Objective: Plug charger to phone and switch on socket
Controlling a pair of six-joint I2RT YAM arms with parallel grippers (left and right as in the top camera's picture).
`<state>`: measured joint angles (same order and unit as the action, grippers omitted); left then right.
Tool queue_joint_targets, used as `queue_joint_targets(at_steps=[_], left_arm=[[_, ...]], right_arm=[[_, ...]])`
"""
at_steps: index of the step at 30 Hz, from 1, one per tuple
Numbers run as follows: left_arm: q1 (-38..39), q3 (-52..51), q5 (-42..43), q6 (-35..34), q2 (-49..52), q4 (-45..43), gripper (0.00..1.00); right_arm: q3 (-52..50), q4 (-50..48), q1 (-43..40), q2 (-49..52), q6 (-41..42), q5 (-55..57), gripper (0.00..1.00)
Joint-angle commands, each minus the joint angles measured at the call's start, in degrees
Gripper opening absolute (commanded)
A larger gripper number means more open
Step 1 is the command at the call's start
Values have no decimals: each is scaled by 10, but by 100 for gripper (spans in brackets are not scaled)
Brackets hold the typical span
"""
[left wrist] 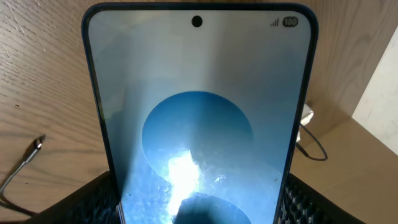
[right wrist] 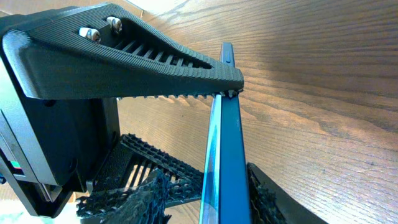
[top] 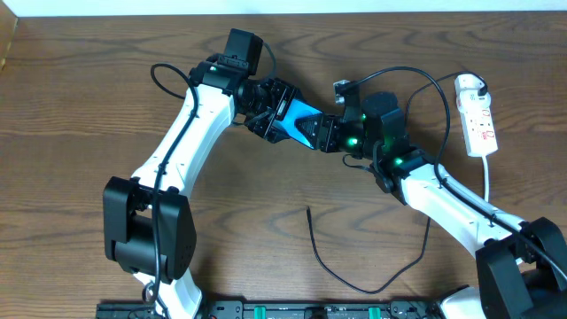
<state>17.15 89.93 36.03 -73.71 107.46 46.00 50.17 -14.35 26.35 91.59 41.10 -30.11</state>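
Note:
The phone (top: 299, 120), its blue screen lit, hangs tilted above the table between both arms. My left gripper (top: 273, 112) is shut across its width, with black pads (left wrist: 93, 200) pressed on both long edges of the phone (left wrist: 199, 112). My right gripper (top: 330, 133) straddles the other end of the phone (right wrist: 225, 155), seen edge-on. One finger (right wrist: 264, 196) lies against its back. The other finger (right wrist: 158, 190) stands a small gap off the screen. The charger (top: 354, 282) is a black cable lying on the table, its plug tip (top: 308, 210) free. That plug tip (left wrist: 37, 144) also shows at the left. The socket (top: 477, 113) lies at the far right.
The left gripper's ribbed finger (right wrist: 124, 62) fills the top of the right wrist view. The socket's white cord (top: 488, 177) runs down beside the right arm. A black cable (top: 403, 73) loops behind the right gripper towards the socket. Bare wooden table (top: 80, 133) spreads to the left.

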Motion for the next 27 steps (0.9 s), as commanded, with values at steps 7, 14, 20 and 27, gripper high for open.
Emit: queue_joint_targets(at_steps=[7, 14, 20, 27], left_arm=[[1, 18, 6, -5, -19, -2, 7], [10, 18, 5, -5, -19, -2, 7], [12, 18, 5, -5, -19, -2, 8], [12, 18, 5, -5, -19, -2, 8]], right_arm=[[8, 0, 3, 0, -10, 3, 32], [8, 0, 3, 0, -10, 3, 26], [8, 0, 3, 0, -10, 3, 18], [8, 0, 3, 0, -9, 2, 4]])
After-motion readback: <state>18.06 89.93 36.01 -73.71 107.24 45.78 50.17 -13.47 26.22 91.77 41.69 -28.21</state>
